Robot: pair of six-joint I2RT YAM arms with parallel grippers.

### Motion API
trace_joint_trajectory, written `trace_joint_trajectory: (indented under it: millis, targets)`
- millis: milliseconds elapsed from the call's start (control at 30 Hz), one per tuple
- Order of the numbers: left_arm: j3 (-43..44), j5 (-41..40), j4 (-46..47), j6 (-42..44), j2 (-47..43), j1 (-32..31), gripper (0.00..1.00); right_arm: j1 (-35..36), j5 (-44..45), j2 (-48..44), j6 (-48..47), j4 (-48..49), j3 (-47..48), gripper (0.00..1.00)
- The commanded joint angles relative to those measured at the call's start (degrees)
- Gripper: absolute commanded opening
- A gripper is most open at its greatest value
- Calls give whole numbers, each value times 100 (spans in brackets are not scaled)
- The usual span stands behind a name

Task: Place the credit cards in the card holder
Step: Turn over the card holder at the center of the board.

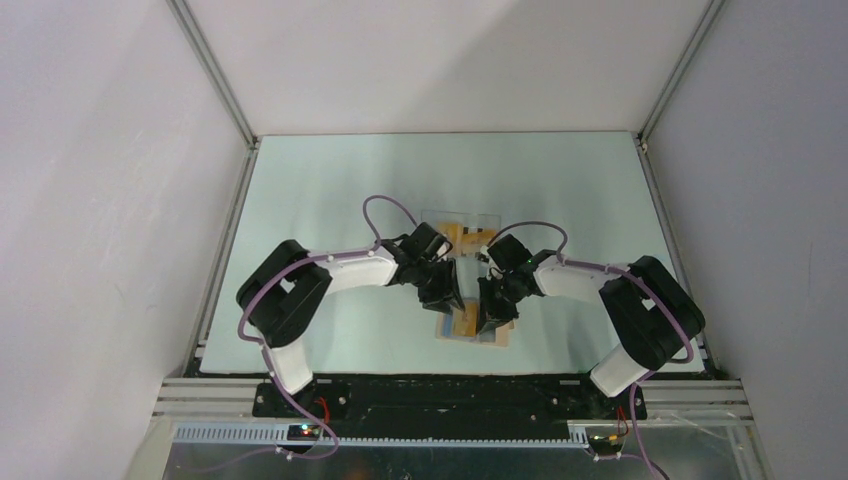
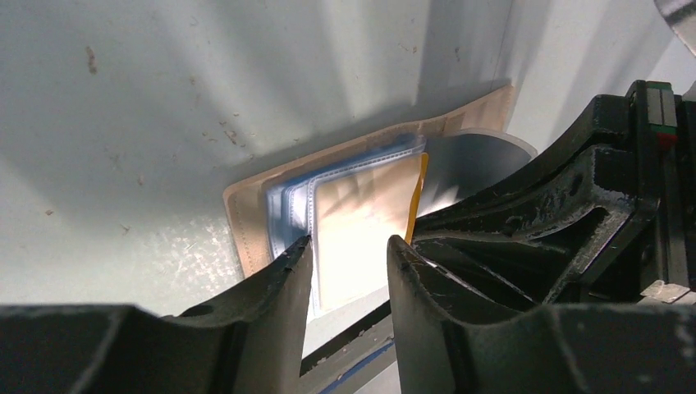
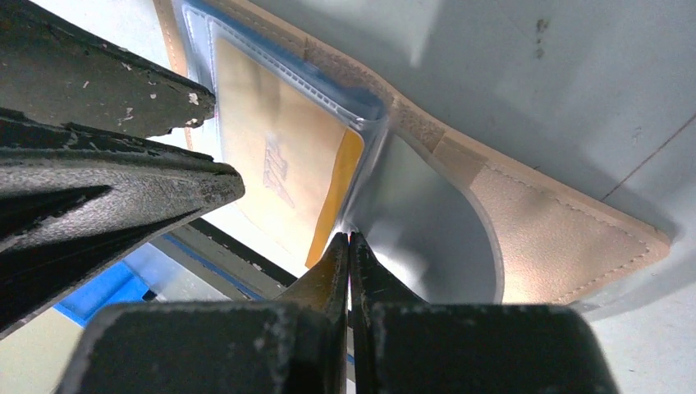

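The holder [image 3: 566, 238] lies open on the worktop [image 1: 320, 200], mid-width and toward the near edge, with its tan flap flat. A card [image 3: 338, 176] sits inside a clear, blue-edged sleeve [image 3: 246, 98] of the holder, its orange edge showing. The right tool [image 3: 349, 240] is closed, tips together right at that edge; whether they pinch card or sleeve cannot be told. The left tool [image 2: 349, 250] stands parted at the sleeve from the left, gripping nothing. More cards [image 1: 464, 236] lie just beyond, on the far side.
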Motion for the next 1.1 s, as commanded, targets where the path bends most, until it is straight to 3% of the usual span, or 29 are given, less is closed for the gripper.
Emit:
trace_joint_trajectory:
  millis: [0, 533, 833, 1067]
  targets:
    - [-200, -432, -48, -92, -309, 2, 46, 5, 49, 87, -16, 100, 63, 1]
    - [219, -346, -172, -103, 69, -239, 43, 32, -99, 97, 31, 209, 56, 0]
    - [367, -233, -159, -199, -440, -301, 33, 37, -151, 120, 23, 210, 64, 0]
    - [254, -363, -164, -270, -799, -362, 31, 34, -180, 135, 14, 208, 58, 0]
